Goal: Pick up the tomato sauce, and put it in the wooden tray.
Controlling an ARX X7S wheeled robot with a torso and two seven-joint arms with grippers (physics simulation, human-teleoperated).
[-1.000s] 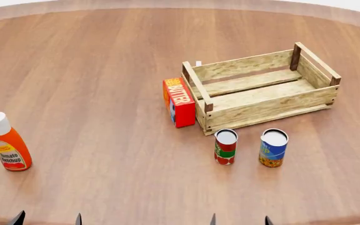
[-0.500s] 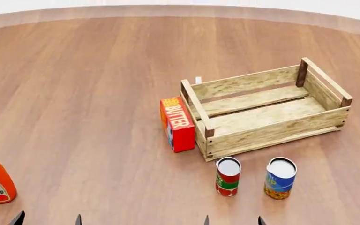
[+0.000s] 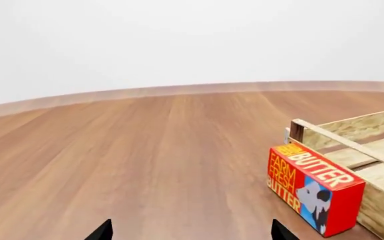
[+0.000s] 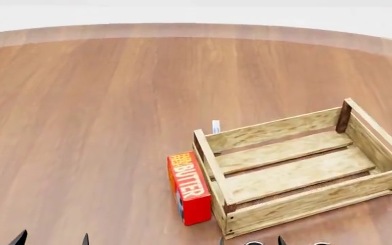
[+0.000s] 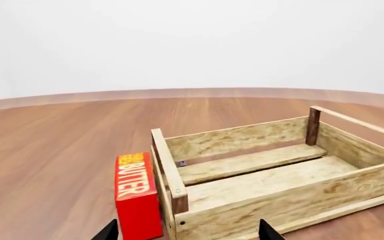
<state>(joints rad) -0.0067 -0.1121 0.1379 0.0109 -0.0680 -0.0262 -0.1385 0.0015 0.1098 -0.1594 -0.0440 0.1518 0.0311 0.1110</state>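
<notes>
Both pincers low — tomato sauce (image 4: 254,243) beside right pincer (image 4: 250,240).

The wooden tray (image 4: 298,173) is a pale slatted crate with darker brown corner posts, sitting flat and upright; only a sliver of the tomato sauce (image 4: 254,243) top shows just before its near long wall.

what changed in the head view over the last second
The head view tilted up: the wooden tray and the butter box slid toward the bottom edge. The ketchup bottle left the view, and only the can tops peek in at the edge. Relative to each other nothing moved, and both grippers stay empty, nothing grasped.
</notes>
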